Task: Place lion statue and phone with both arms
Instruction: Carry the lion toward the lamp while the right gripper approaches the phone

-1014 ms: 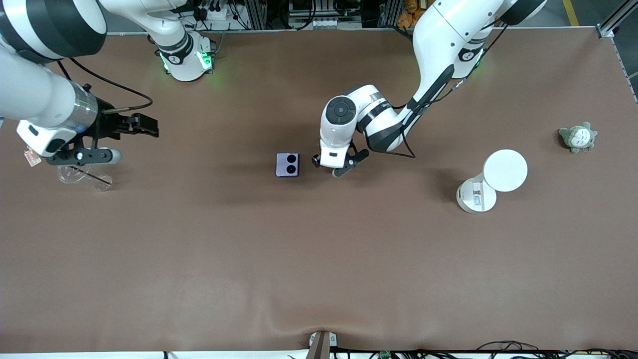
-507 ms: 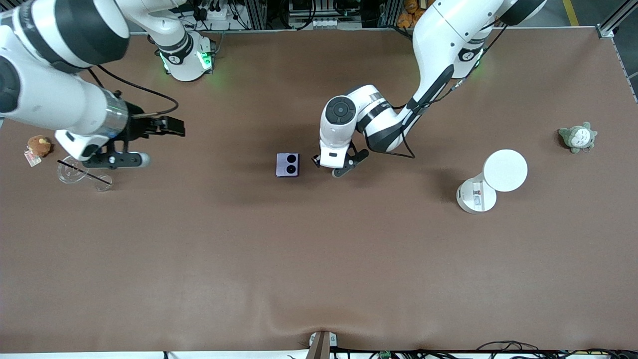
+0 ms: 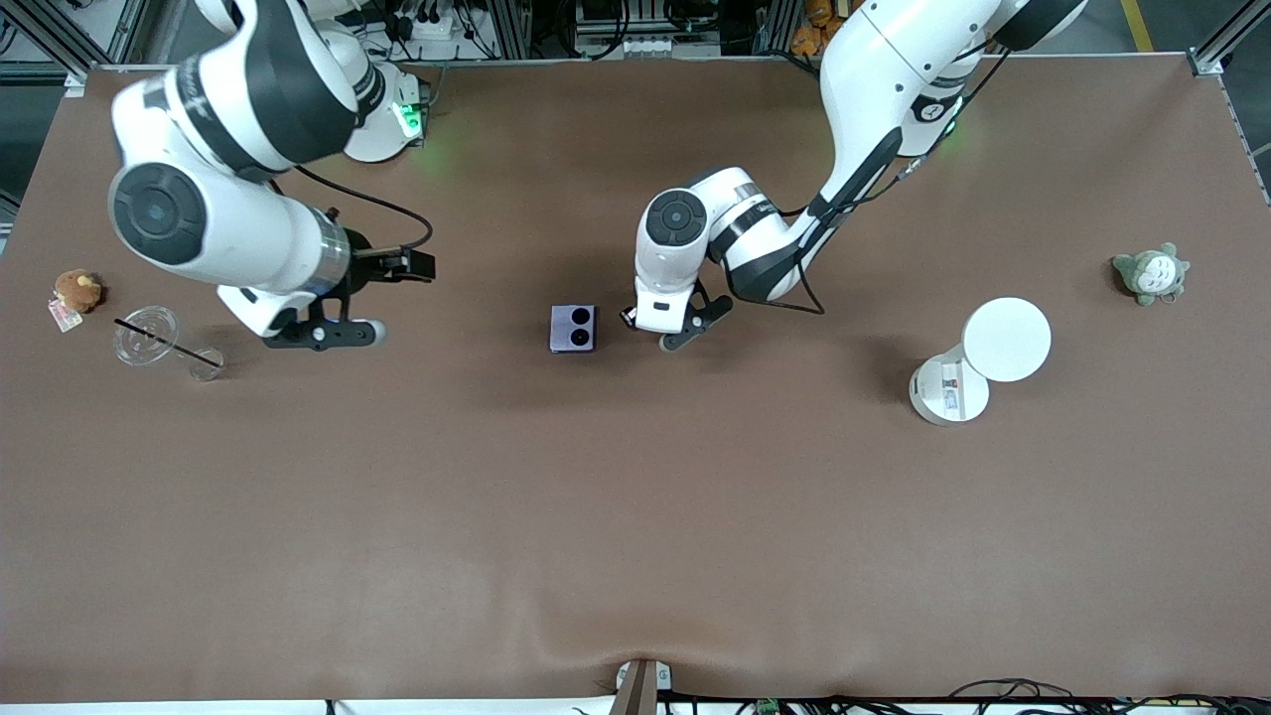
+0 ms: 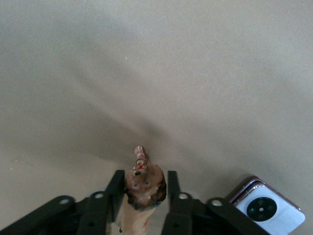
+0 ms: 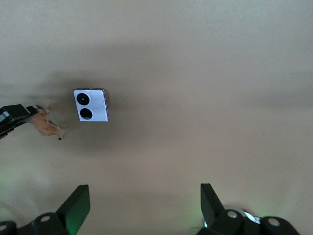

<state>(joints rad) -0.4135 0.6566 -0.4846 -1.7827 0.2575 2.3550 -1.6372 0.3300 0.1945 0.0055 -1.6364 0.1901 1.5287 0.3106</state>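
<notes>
While my left gripper (image 4: 143, 196) closes on the lion statue (image 4: 143, 185) low over the table (image 3: 635, 516), just beside the phone (image 3: 573, 328) lying flat mid-table, I judge the lion's pick-up is in hand. My right gripper (image 5: 145, 204), spread empty, hangs toward its own end. Next I'd finish closing, lift the lion away, then bring the right across to the phone.

The table (image 3: 635, 516) wears a matt brown cloth-like cover, faintly rippled at its front edge. The phone (image 3: 573, 328) looks smooth, satin lavender with glossy black lenses. The lion statue (image 4: 142, 188) seems painted, slightly glossy. Arm shells are glossy white plastic.
</notes>
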